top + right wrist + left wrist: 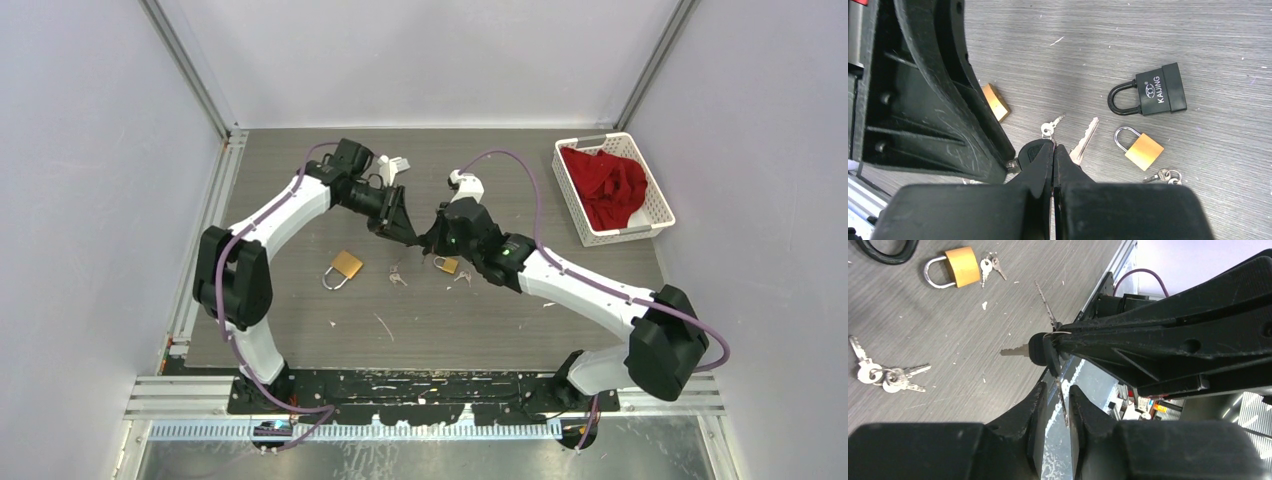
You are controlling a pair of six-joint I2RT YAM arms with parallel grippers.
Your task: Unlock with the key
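My right gripper [1053, 149] is shut on the black head of a key [1030, 150], whose silver blade [1087, 136] sticks out past the fingers. It holds the key above the table middle [432, 240]. In the left wrist view that key [1039, 350] points left, and a thin second key on its ring hangs in the narrow gap between my left gripper's fingers [1037, 407]. My left gripper [1060, 407] is slightly open, tip to tip with the right one [405, 228]. A black padlock [1154, 92] lies on the table beyond the key.
A small brass padlock [1144, 151] with small keys [1163, 175] lies near the black one, also in the top view [447, 265]. A larger brass padlock [346, 266] and a loose key bunch [883, 375] lie left. A white basket [662, 200] with red cloth stands back right.
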